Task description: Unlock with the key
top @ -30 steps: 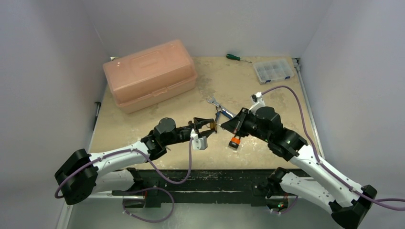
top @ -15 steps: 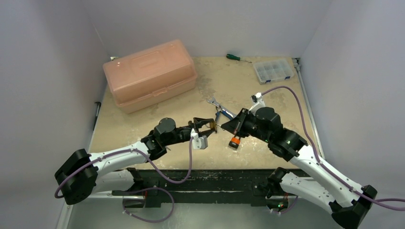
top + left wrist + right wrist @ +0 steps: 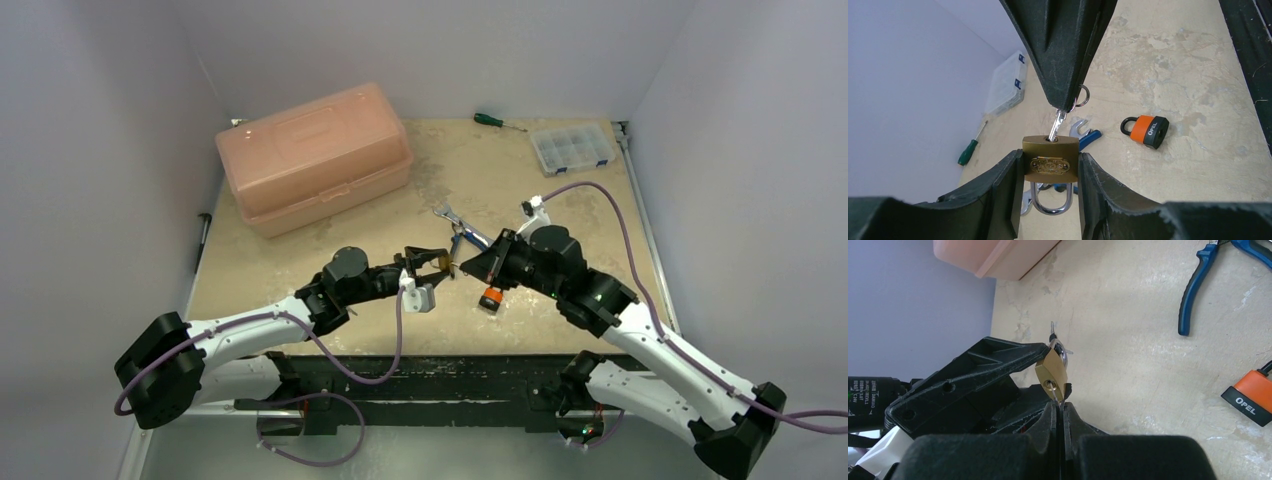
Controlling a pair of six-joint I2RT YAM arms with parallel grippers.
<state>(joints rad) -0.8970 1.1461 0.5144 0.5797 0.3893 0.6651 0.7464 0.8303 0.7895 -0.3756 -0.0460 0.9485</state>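
Note:
A small brass padlock (image 3: 1050, 159) with a silver shackle (image 3: 1050, 198) is pinched by its sides between the fingers of my left gripper (image 3: 1050, 185), held above the table. The shackle hangs closed toward the camera. A silver key (image 3: 1057, 124) enters the keyhole on the lock's far face. My right gripper (image 3: 1059, 405) is shut on the key's head, its tips right at the brass padlock (image 3: 1052, 372). In the top view both grippers meet at mid-table: the left gripper (image 3: 432, 266) and the right gripper (image 3: 468, 265).
An orange and black padlock (image 3: 490, 297) lies just below the right gripper. Blue-handled pliers (image 3: 462, 233) and wrenches sit behind it. A pink toolbox (image 3: 313, 155) stands at back left, a clear organiser box (image 3: 571, 147) and a green screwdriver (image 3: 496, 122) at the back right.
The right arm's wrist has shifted slightly left toward the lock. The left arm and the lock stay where they were.

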